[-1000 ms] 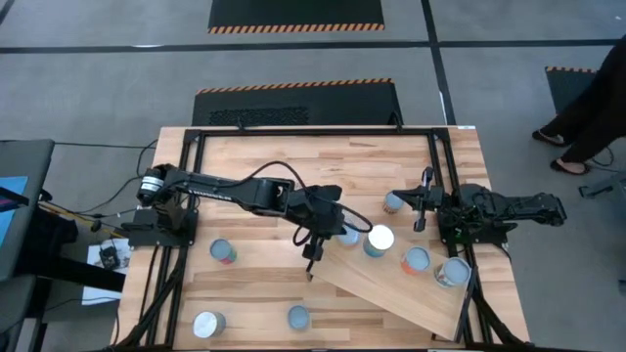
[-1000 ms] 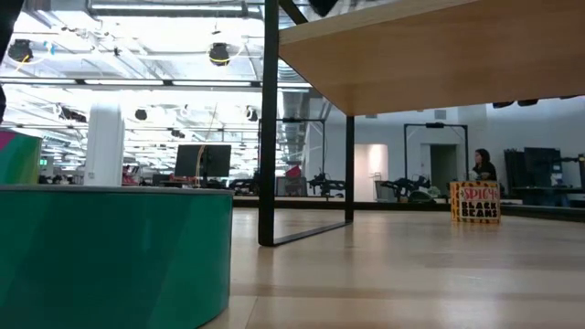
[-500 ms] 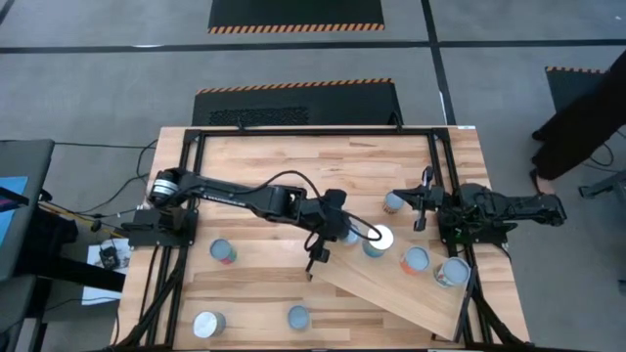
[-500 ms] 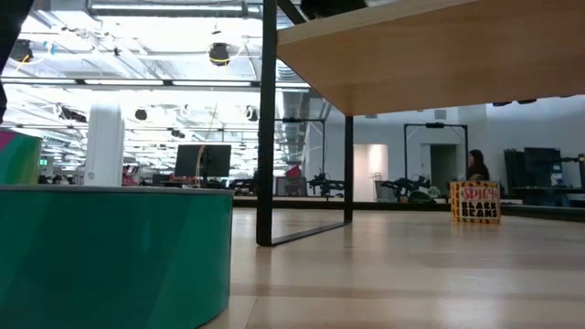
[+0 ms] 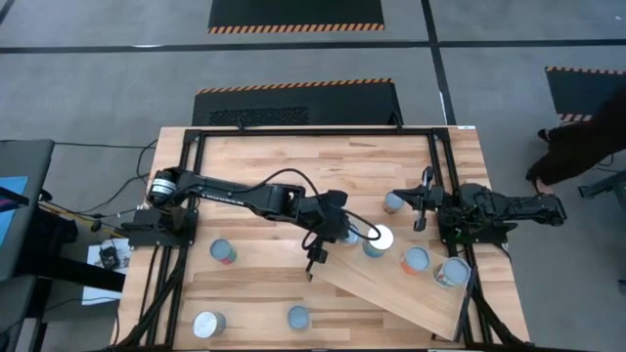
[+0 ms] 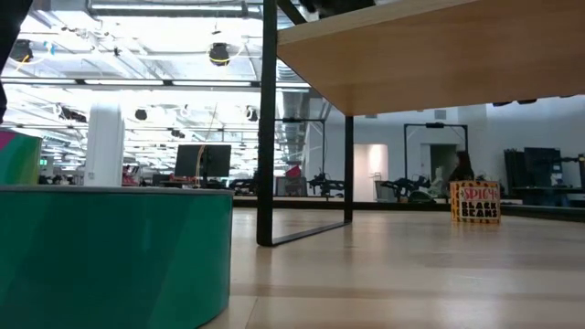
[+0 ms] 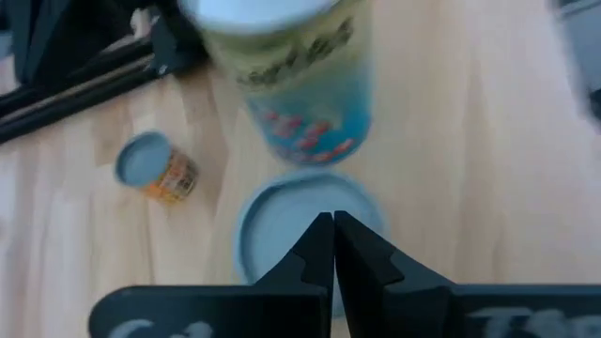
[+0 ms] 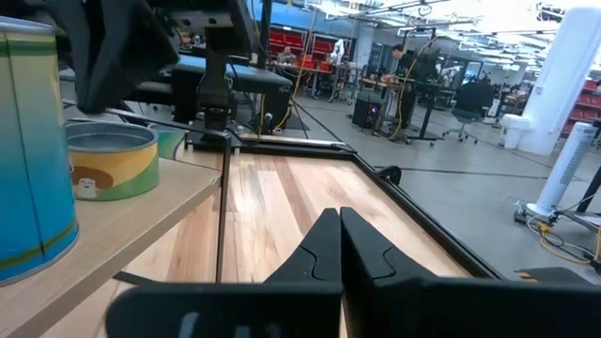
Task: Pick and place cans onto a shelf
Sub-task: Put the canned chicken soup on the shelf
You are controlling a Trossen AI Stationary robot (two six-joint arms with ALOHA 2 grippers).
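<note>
Left gripper [image 5: 344, 235] centre of the high view, fingers [image 7: 319, 246] pressed together on nothing, poised over a blue-lidded can [image 7: 305, 221] beside the white-topped can [image 5: 380, 238]. Both at the upper edge of the shelf [image 5: 391, 293], a pale tilted board filling the lower right of the table [image 5: 293, 161]. 2 more cans [image 5: 416, 260] [image 5: 452, 271] on the shelf toward its right end. 1 can [image 5: 393, 201] off the shelf near the right gripper [image 5: 424, 200], right of centre, fingers [image 8: 324, 246] pressed together and empty. 3 cans lower left on the table: [image 5: 223, 251], [image 5: 207, 324], [image 5: 298, 317].
</note>
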